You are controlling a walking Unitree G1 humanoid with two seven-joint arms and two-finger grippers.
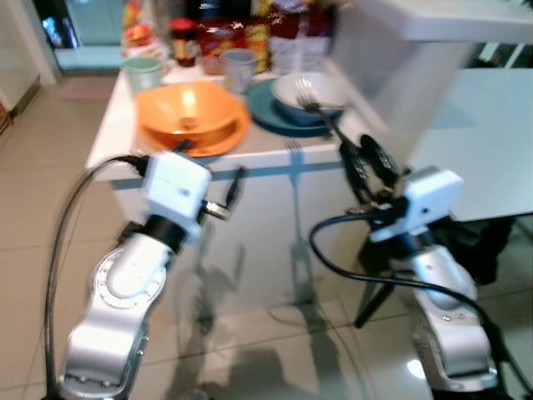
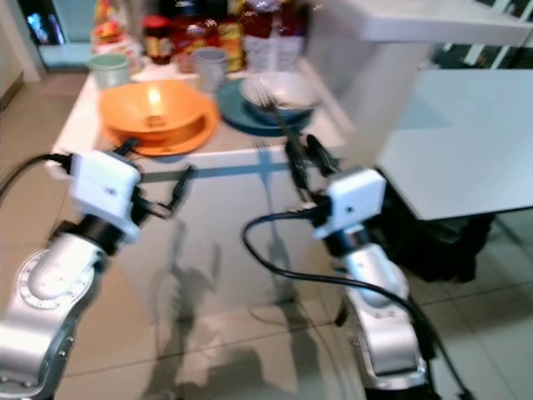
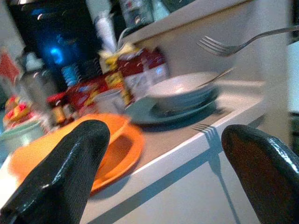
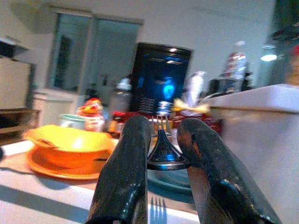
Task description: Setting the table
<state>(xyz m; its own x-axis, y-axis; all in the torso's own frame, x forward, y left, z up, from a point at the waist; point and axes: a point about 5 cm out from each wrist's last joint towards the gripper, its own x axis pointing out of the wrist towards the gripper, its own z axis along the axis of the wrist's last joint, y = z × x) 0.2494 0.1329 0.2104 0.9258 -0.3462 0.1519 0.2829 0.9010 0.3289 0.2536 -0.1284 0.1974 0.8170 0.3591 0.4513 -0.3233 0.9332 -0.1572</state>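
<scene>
Setting: a white counter (image 1: 275, 154) seen from the robot's head, looking forward and down, with pale floor tiles (image 1: 33, 200) around it; the head views are a little blurred.
Right gripper (image 1: 369, 164): raised in front of the counter's near edge, its two black fingers (image 4: 127, 177) pressed onto the handle of a fork.
Fork (image 1: 310, 102): held up in the air by the right gripper, handle low, tines high and pointing away from the robot, short of the white bowl.
Left gripper (image 1: 236, 184): in front of the counter, below its top edge and to the left of the right gripper; in the left wrist view its two fingers (image 3: 65, 172) stand well apart with nothing between them.
Orange bowl (image 1: 188, 111): sits on an orange plate (image 1: 225, 140) at the counter's near left.
White bowl (image 1: 310, 90): rests on a blue plate (image 1: 271, 112), just right of the orange bowl.
Cups: a pale green cup (image 1: 142, 71) behind the orange bowl to the left, and a grey cup (image 1: 238, 67) behind it to the right.
Back of counter: a dark-lidded jar (image 1: 182, 39) and red and yellow food packets (image 1: 241, 37), too blurred to read.
Right side: a white table (image 1: 479, 142) stands beside the counter, with dark legs below.
</scene>
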